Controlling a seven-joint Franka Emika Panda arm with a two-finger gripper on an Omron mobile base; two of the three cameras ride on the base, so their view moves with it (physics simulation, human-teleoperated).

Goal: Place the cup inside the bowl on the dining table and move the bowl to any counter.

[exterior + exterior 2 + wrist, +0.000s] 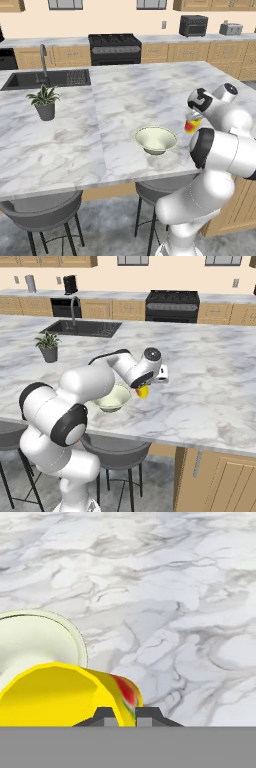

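Hand view, nearest first: fingers (pixel 127 716) pinch the wall of the yellow cup (pixel 60 694) at its rim, dark tips close together with the thin cup wall between them. Cup lies tilted, opening facing the camera, red patch on its outer side. Just behind the cup sits the bowl (pixel 45 637), pale cream-green, rim partly hidden by the cup. Veined marble of the bench (pixel 175 587) spreads beyond.

Left base view: grey stools (pixel 45 212) under the near edge of the bench (pixel 65 145). White arm rises at lower right, hand bent down over the right part of the bench. Cup (pixel 192 125) hangs below the hand, off the marble, to the right of the bowl (pixel 155 139) and apart from it. Bowl stands upright near the near edge. Farther left a small dark plant pot (pixel 45 111) with green leaves, then a dark sink (pixel 47 79) with a faucet (pixel 44 57). Far wall: narrow counter (pixel 165 39) over wood cabinets, black stove (pixel 114 48), microwave (pixel 193 25), toaster (pixel 230 28).

Right base view: arm in front, cup (pixel 143 391) below the hand, just right of the bowl (pixel 114 398), whether they touch unclear. Plant pot (pixel 49 353) and sink (pixel 82 328) behind, stove (pixel 172 306) at the wall.
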